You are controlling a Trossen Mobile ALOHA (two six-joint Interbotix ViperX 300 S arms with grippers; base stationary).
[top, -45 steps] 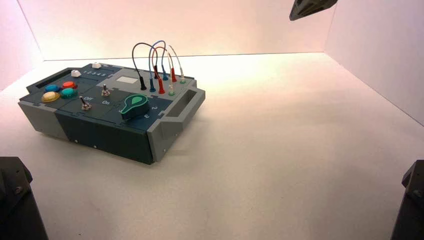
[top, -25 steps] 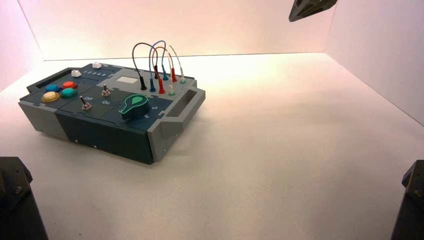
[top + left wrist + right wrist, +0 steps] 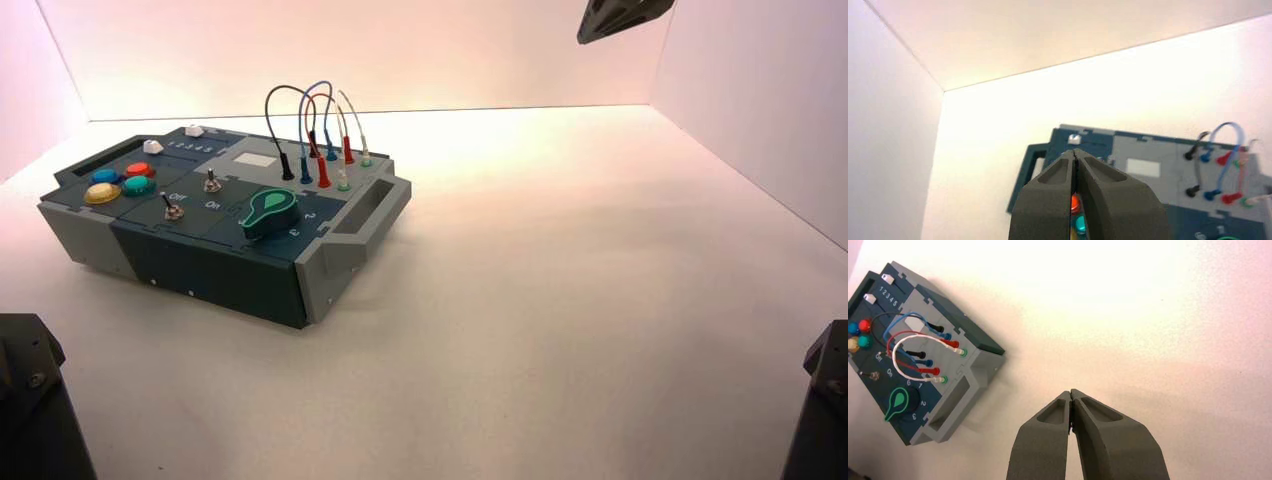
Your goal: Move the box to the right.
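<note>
The box (image 3: pixel 200 262), dark blue and grey with end handles, lies turned at an angle on the left half of the white table. On its top are coloured buttons (image 3: pixel 120 183), two toggle switches, a green knob (image 3: pixel 268 212) and looped plug wires (image 3: pixel 315 120). My left gripper (image 3: pixel 1075 151) is shut and empty, held high above the box's button end (image 3: pixel 1048 150). My right gripper (image 3: pixel 1070 391) is shut and empty over bare table, well to the right of the box's grey handle end (image 3: pixel 955 405). Neither gripper touches the box.
White walls close the table at the back and on both sides. The arm bases stand at the near left corner (image 3: pixel 30 400) and the near right corner (image 3: pixel 822 400). My right gripper (image 3: pixel 620 15) hangs at the upper right. Open table surface (image 3: pixel 600 280) lies right of the box.
</note>
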